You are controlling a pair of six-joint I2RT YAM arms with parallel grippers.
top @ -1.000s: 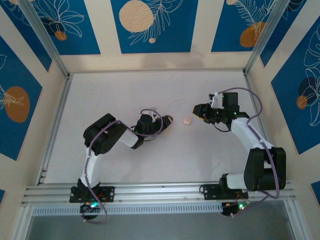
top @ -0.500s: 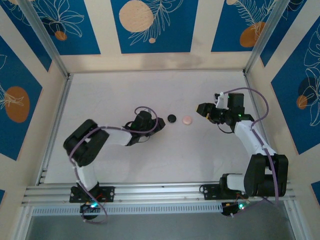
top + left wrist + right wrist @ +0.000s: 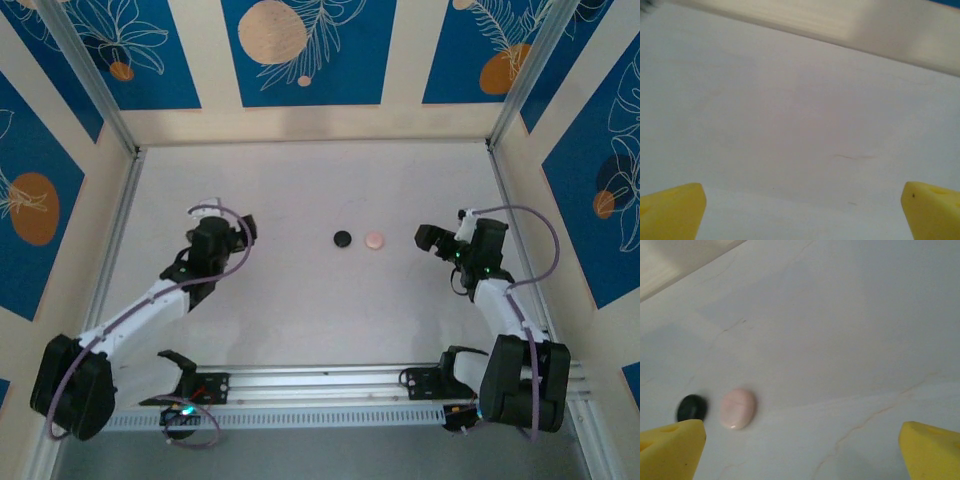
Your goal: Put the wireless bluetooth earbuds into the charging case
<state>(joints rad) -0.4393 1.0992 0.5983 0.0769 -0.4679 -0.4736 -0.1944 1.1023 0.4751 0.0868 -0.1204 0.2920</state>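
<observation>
A closed black round puck (image 3: 343, 238) and a closed pink oval case (image 3: 374, 241) lie side by side at mid-table, a small gap between them. No earbuds are visible; they are hidden or out of view. My left gripper (image 3: 243, 229) hovers well left of the black puck, its yellow fingertips (image 3: 672, 210) spread wide over bare table, open and holding nothing. My right gripper (image 3: 425, 238) sits right of the pink case, open and holding nothing. The right wrist view looks toward the pink case (image 3: 738, 408) and the black puck (image 3: 691, 407), which lie ahead of the jaws on the left.
The white table (image 3: 300, 180) is fenced by aluminium rails (image 3: 110, 250) at left and right and by a cream back wall (image 3: 310, 125). Open tabletop surrounds both pucks. The arms' bases sit on the near rail (image 3: 320, 385).
My left gripper has drawn back far to the left, leaving the black puck lying free on the table. My right gripper has backed off to the right, away from the pink case.
</observation>
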